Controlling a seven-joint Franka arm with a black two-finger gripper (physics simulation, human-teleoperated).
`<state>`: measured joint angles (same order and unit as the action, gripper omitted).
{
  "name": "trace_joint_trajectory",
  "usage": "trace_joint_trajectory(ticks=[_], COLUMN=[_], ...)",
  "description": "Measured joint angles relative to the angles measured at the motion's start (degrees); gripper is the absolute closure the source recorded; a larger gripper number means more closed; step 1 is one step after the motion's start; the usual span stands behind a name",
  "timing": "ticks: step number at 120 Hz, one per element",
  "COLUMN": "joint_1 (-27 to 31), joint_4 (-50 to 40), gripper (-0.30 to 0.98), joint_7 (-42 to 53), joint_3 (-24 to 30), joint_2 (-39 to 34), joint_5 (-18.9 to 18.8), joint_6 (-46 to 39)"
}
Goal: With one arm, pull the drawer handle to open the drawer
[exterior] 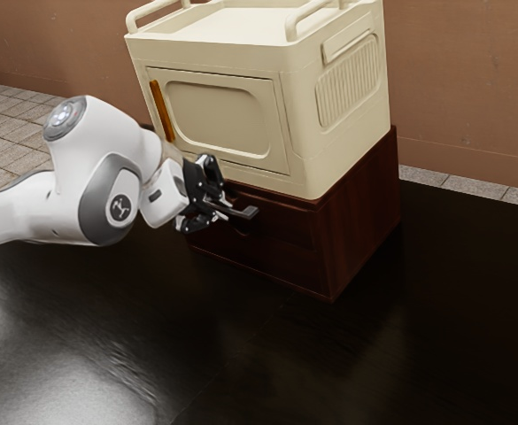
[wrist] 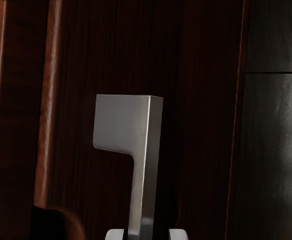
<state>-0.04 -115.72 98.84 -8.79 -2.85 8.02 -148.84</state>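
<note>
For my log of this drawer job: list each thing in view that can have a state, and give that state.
Dark reddish-brown wooden drawer: looks shut, its front about flush with the cabinet.
Gray metal bar handle: between the fingers, not clamped.
Cream cabinet's panelled door: shut.
Black two-finger gripper: open, astride the handle.

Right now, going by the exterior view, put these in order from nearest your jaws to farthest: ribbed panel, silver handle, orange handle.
1. Silver handle: between the open jaws.
2. Orange handle: above, on the front of the cream cabinet.
3. Ribbed panel: on its side face, toward the exterior view's right.
</note>
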Motion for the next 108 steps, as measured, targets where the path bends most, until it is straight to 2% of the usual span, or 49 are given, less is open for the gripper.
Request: trace_joint_trajectory(ticks=[108], joint_1=[0.05], joint_4=[-4.32], gripper=[0.72], joint_7=[0.09], joint_3=[0.00], joint_2=[-3.72], joint_5=[-0.02], joint_6=[0.78])
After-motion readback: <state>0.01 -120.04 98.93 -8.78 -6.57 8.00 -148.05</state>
